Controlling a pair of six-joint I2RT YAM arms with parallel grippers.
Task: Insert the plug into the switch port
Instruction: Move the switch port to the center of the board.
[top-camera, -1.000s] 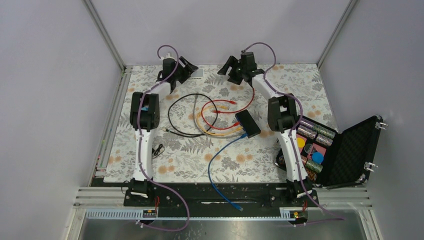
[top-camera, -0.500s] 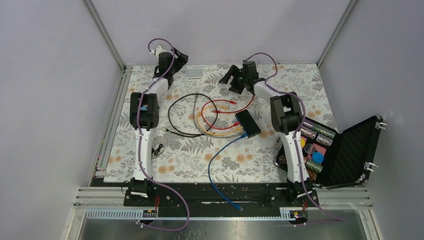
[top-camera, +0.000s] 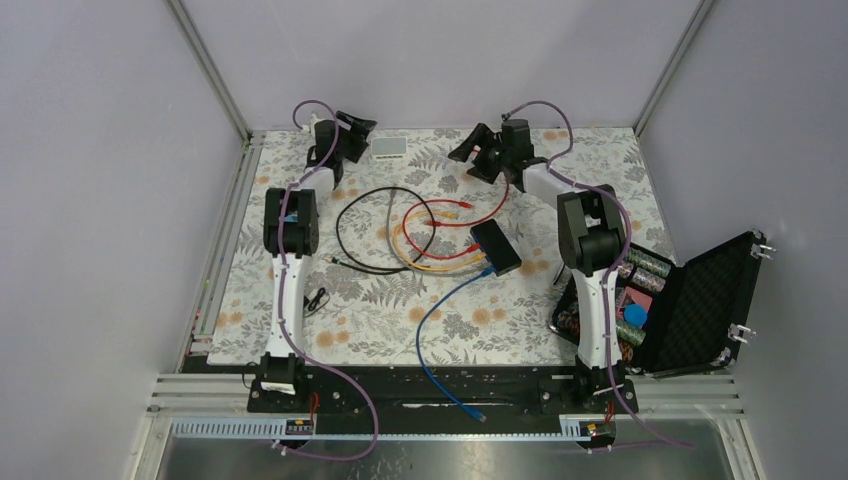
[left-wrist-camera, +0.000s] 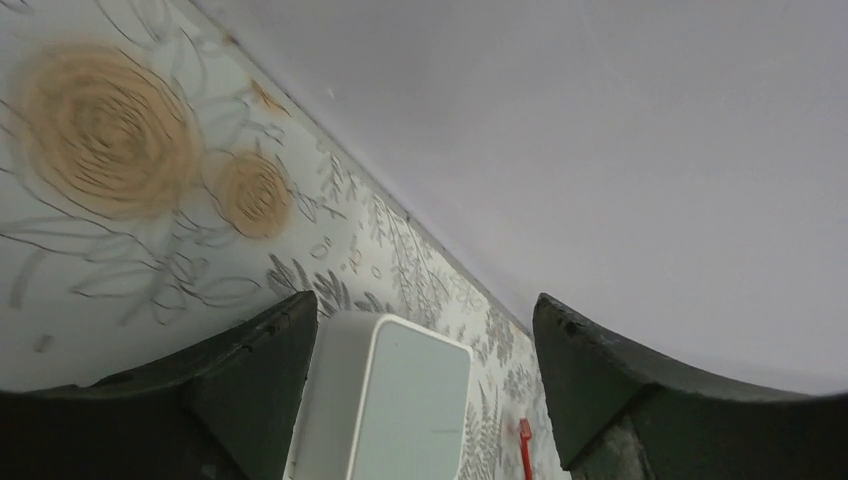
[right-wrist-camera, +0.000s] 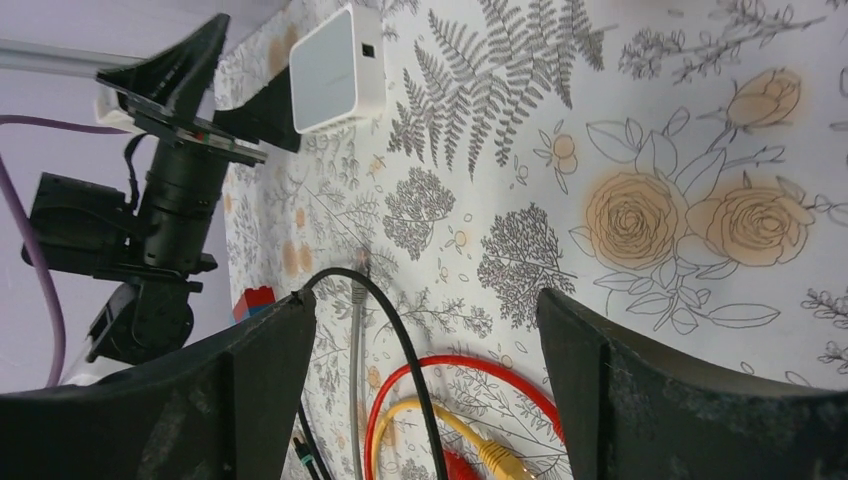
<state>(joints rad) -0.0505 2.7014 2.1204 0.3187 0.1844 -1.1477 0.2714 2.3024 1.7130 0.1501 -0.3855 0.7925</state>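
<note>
The flat black switch (top-camera: 496, 247) lies at mid-table with yellow and blue cables at its near-left side; its ports are too small to make out. A red cable (top-camera: 470, 212) ends in a free plug (top-camera: 468, 203) left of the switch. My left gripper (top-camera: 352, 133) is open and empty at the back left, its jaws just left of the small white box (left-wrist-camera: 390, 400) without touching it. My right gripper (top-camera: 478, 152) is open and empty at the back centre, above the cable loops (right-wrist-camera: 470, 365), facing the white box (right-wrist-camera: 337, 68).
Black (top-camera: 345, 215), yellow (top-camera: 440, 262) and blue (top-camera: 440, 300) cables loop over the floral mat. A grey cable (right-wrist-camera: 357, 330) lies by the black one. An open black case (top-camera: 690, 305) of coloured chips stands at the right. A small black clip (top-camera: 318, 298) lies near the left arm.
The left gripper has swung back and left off the white box, then lowered beside it. The right gripper and arm have shifted right and turned. The cables and the switch have not moved.
</note>
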